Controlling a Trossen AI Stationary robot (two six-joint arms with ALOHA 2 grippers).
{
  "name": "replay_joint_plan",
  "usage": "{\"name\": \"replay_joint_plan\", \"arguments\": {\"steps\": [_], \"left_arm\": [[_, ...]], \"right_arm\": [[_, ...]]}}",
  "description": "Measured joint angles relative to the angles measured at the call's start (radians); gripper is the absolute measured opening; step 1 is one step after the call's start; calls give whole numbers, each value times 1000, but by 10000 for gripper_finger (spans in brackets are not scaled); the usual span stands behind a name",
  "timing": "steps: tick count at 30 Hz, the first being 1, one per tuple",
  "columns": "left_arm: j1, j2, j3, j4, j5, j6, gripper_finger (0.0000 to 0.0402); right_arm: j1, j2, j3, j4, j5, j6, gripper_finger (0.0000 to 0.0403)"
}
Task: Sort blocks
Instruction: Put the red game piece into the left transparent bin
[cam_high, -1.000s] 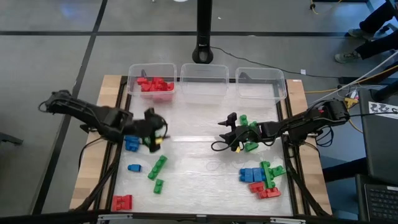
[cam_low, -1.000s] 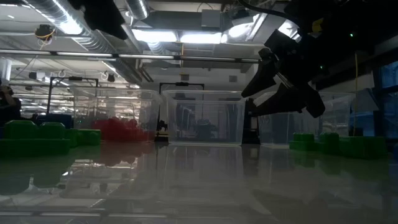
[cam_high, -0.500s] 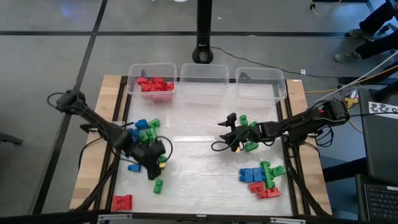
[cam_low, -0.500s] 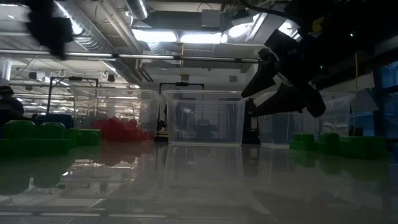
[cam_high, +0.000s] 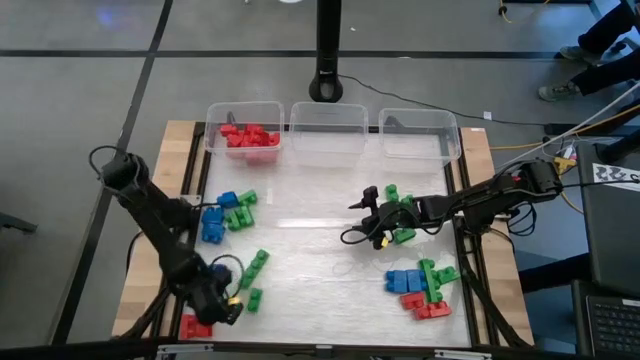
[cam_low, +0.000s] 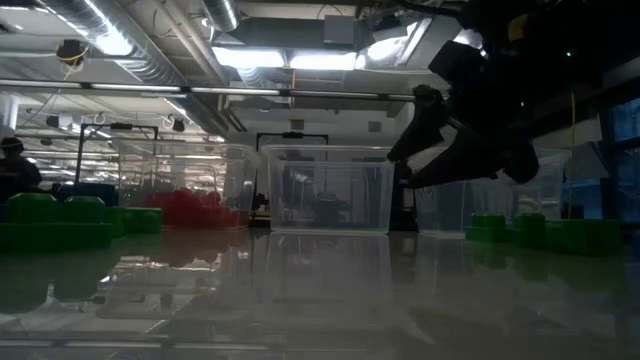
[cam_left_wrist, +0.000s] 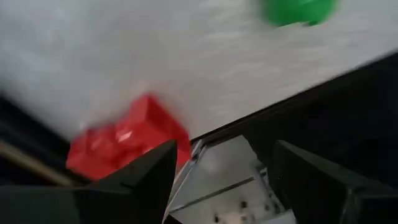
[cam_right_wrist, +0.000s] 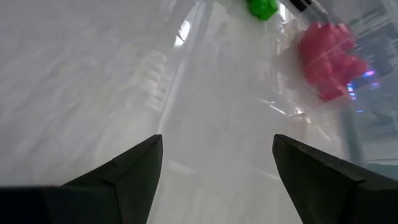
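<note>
Blocks, high view: small studded plastic toy bricks in red, green and blue lie in loose groups on the pale table (cam_high: 320, 250); the red pair of bricks (cam_high: 196, 325) sits at the near left corner, well apart from the other groups.
Left gripper, high view: the left gripper (cam_high: 222, 305) hangs low at the near left, just beside the red pair, which lies to its left and slightly nearer; a short green brick (cam_high: 255, 298) is just to its right. Its fingers stand apart with nothing between them.
Right gripper, high view: the right gripper (cam_high: 366, 215) waits over mid-table beside a green cluster (cam_high: 400, 215), fingers spread, holding nothing.
Bins, high view: three clear plastic bins stand along the far edge; the left bin (cam_high: 243, 112) already holds red bricks.
Low view: only the right gripper (cam_low: 425, 135) shows, raised off the table, its two fingers parted and empty.
Left wrist view: the red pair of bricks (cam_left_wrist: 127, 143) lies just ahead of the dark fingers (cam_left_wrist: 143, 177), off toward one finger rather than centred in the gap; its long axis is too blurred to tell.
Right wrist view: bare table between the parted fingers (cam_right_wrist: 124, 174).
Nearer arm: the left, by far; my guess is a small sideways shift centres the red pair.
</note>
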Motion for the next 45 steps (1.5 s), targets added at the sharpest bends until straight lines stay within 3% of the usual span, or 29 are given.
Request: {"name": "replay_joint_plan", "arguments": {"steps": [5,11,17,24,30,35,45], "left_arm": [[-78,50,0,58,5,-203,255],[-96,152,0,164,42,-209,255],[-118,188,1,161,123,-222,255],[-120,180,2,86,122,-205,255],[-111,180,1,-53,32,-83,255],[-60,173,0,-139,16,16,255],[-71,166,1,-215,8,-138,255]], "right_arm": [[0,0,0,-1,-37,29,305],[0,0,0,-1,-55,34,305],[0,0,0,0,-55,34,305],[0,0,0,0,-55,34,305],[0,0,0,1,-54,34,305],[0,0,0,4,-54,34,305],[0,0,0,4,-54,31,305]]}}
